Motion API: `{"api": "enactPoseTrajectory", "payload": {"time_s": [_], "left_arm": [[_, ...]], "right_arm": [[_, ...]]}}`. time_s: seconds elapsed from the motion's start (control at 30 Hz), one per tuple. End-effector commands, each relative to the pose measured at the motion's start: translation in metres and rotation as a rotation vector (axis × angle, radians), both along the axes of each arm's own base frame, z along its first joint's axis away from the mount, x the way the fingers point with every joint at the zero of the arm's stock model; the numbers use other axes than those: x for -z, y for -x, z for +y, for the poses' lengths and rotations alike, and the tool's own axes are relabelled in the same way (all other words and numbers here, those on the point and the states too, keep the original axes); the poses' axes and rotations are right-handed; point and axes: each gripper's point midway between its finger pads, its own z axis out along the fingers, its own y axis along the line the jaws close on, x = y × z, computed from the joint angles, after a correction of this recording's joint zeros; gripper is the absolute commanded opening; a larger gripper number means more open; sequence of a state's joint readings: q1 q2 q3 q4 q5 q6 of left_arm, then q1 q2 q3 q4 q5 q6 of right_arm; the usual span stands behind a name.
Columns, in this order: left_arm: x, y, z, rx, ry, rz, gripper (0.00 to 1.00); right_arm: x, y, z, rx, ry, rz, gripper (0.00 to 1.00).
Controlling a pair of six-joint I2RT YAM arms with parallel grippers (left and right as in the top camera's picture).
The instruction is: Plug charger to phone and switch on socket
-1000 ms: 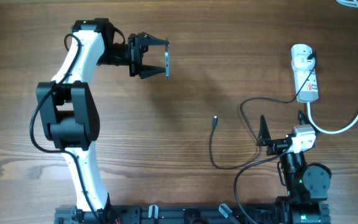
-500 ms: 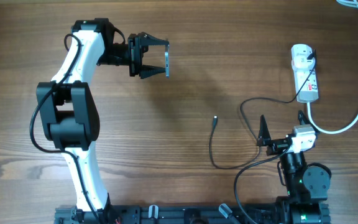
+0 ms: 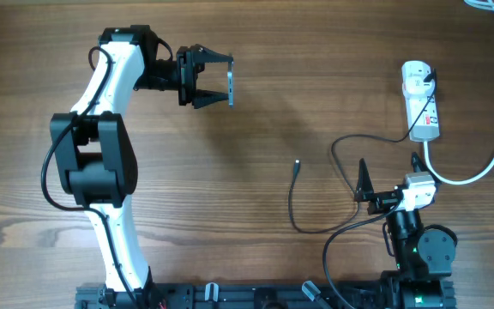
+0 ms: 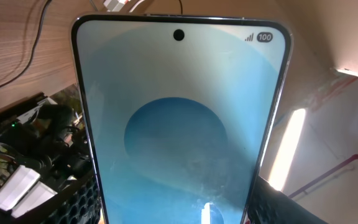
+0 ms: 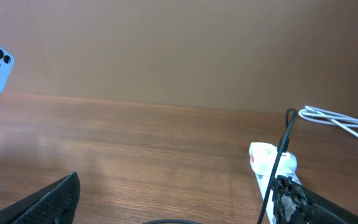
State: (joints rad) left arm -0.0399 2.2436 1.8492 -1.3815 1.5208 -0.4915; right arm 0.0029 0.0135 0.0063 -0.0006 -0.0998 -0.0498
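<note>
Holding phone [image 4: 179, 124] in left pincer [image 3: 223, 83], upper left of frame, with right pincer [image 3: 388, 174] wide at lower right; next likely picking charger tip [image 3: 297, 166] off tabletop [image 3: 230, 249] mid-frame to reach phone

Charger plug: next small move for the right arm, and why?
Probably swing the right gripper left to the charger plug and close on it. The plug lies free on the table, the right gripper is open and empty, and the left gripper holds the phone up.
</note>
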Motion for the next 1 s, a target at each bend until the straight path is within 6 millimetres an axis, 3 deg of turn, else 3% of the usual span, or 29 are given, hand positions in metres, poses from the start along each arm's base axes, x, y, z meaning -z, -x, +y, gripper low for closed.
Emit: {"api": "enactPoseTrajectory", "payload": {"time_s": [0.0,0.97], "left_arm": [[-0.0274,0.0026,0.0015,-0.014,0.058,-0.051,0.69],[-0.0275,0.0034,0.0015,-0.014,0.057,-0.039,0.69]], "right_arm": [[-0.0013,0.0,-0.0028,0.014,0.002,-0.007,1.0],[-0.0013,0.0,-0.0028,0.014,0.002,-0.007,1.0]]}}
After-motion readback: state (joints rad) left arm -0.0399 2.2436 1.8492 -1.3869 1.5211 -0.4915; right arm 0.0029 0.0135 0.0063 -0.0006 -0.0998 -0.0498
